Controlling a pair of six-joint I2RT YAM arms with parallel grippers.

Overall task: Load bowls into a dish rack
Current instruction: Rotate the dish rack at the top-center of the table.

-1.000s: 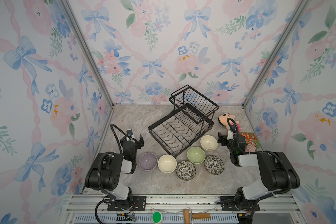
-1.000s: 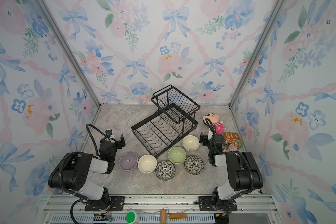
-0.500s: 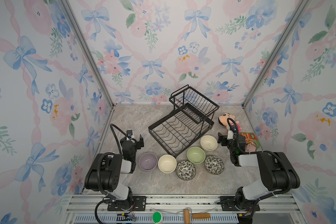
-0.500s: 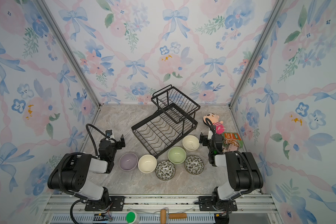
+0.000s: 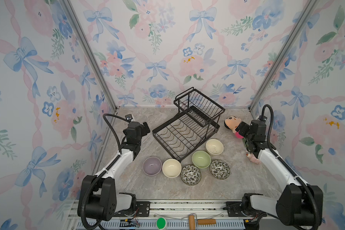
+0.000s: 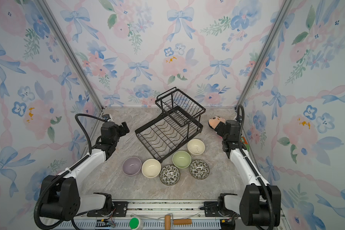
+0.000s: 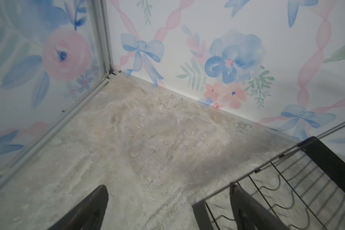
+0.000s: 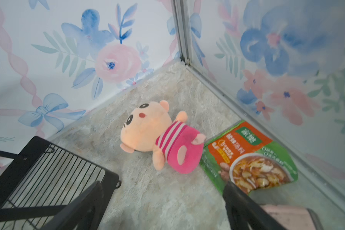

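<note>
So, nothing's loaded yet. The big black wire two-tier dish rack (image 5: 187, 127) sits diagonally mid-table, and its slotted base tray and raised basket are both bare. All six little round bowls (image 6: 181, 159) stand rim-up on the grey marble-look tabletop (image 5: 147, 189), clustered just off the rack's near corner: a lavender bowl (image 5: 152, 166), a cream bowl (image 5: 171, 168), a pale green bowl (image 5: 201, 159), a second cream bowl (image 5: 214, 147), plus a black-and-white leaf-patterned bowl (image 5: 190, 175) and its twin (image 5: 219, 169) nearest the front. My guess is they're bunched in the middle so either arm can reach them.

The left gripper (image 7: 167, 185) hangs just beside the rack's left-hand corner, jaws wide apart with nothing in them. The right gripper (image 8: 162, 183) is likewise spread and empty, over a peach plush doll (image 8: 157, 137) in a pink striped top. Both are moving, clear of the bowls.

The only writing I can make out is on the orange-and-green soup sachet (image 8: 247, 155) touching the doll. It says 酸辣汤料, and its green logo badge (image 8: 248, 137) is too blurry for me.
</note>
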